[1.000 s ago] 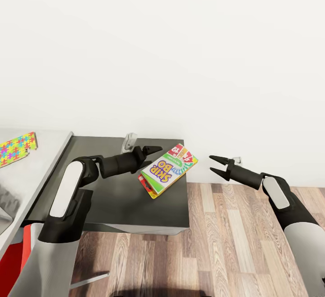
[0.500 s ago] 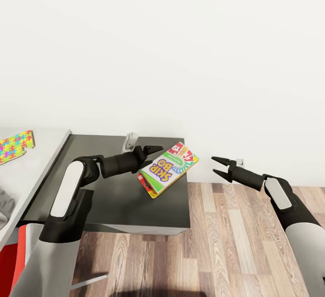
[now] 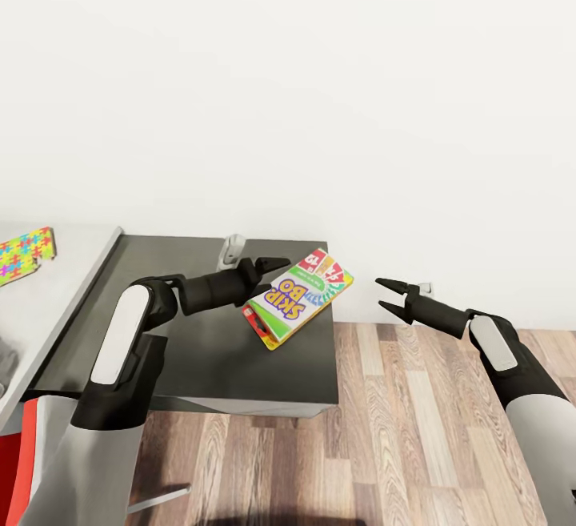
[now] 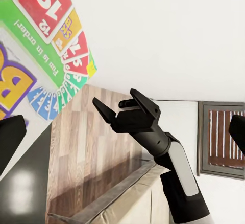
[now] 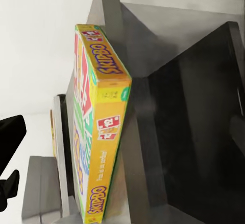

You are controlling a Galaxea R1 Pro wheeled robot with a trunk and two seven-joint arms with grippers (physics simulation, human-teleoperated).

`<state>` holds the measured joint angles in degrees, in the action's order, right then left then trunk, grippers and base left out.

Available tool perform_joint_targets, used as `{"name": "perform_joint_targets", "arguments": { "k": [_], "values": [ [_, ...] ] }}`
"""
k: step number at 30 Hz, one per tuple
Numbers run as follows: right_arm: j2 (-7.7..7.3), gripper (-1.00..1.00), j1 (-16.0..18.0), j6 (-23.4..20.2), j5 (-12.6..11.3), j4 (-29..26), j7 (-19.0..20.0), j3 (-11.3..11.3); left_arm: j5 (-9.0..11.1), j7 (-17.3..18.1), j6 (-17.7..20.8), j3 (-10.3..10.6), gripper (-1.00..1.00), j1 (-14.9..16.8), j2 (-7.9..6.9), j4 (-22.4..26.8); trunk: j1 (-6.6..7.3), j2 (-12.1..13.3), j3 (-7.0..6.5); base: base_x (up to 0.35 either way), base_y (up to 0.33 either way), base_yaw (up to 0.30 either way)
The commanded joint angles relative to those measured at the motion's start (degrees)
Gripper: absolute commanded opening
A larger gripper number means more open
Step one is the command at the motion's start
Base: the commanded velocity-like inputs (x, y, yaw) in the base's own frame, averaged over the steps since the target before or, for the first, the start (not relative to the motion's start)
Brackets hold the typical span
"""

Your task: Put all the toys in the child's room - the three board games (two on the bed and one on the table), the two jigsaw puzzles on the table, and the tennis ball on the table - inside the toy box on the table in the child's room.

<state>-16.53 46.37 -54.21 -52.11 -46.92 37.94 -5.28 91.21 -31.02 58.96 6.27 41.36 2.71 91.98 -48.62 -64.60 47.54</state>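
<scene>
Left pincer (image 3: 276, 268) is open beside the SKIP-BO board game (image 3: 300, 297) on a dark cabinet (image 3: 208, 350); right pincer (image 3: 386, 295) hangs released nearby.

The left gripper (image 3: 268, 268) is open beside the SKIP-BO box (image 3: 300, 299) on the dark cabinet (image 3: 208, 350); the right gripper (image 3: 386, 296), fingers spread, hangs just beside the box's far edge; a jigsaw puzzle (image 3: 26, 254) lies well behind the left arm on the bench (image 3: 48, 302).
</scene>
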Motion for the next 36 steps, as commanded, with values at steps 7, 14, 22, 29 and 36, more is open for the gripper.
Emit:
{"name": "perform_joint_targets", "arguments": {
  "k": [7,14,22,29,36],
  "values": [
    [-0.04,1.0,0.04,-0.23,0.19,0.05,0.17,-0.19,0.55,-0.49,0.1,-0.03,1.0,0.04,0.07,0.04,0.0,-0.03,0.04,0.0,0.0,0.0],
    [-0.06,1.0,0.07,-0.19,0.18,0.06,0.14,-0.23,0.54,-0.37,0.1,-0.03,1.0,0.01,0.09,0.04,0.0,-0.03,0.04,0.0,0.0,0.0],
    [-0.13,1.0,0.3,-0.13,0.17,0.1,-0.08,-0.25,0.54,-0.27,0.1,-0.02,1.0,0.0,0.1,0.04,0.0,-0.03,0.04,0.0,0.0,0.0],
    [-0.15,1.0,0.73,-0.09,0.19,0.15,-1.04,-0.48,0.55,-0.16,0.13,0.01,1.0,0.01,0.1,0.04,0.0,-0.03,0.04,0.0,0.0,0.024],
    [-0.16,1.0,1.22,0.17,0.23,0.87,-2.87,-2.52,0.55,-0.09,0.16,0.04,1.0,0.01,0.1,0.04,0.0,-0.03,0.04,0.0,0.0,0.123]
  ]
}}
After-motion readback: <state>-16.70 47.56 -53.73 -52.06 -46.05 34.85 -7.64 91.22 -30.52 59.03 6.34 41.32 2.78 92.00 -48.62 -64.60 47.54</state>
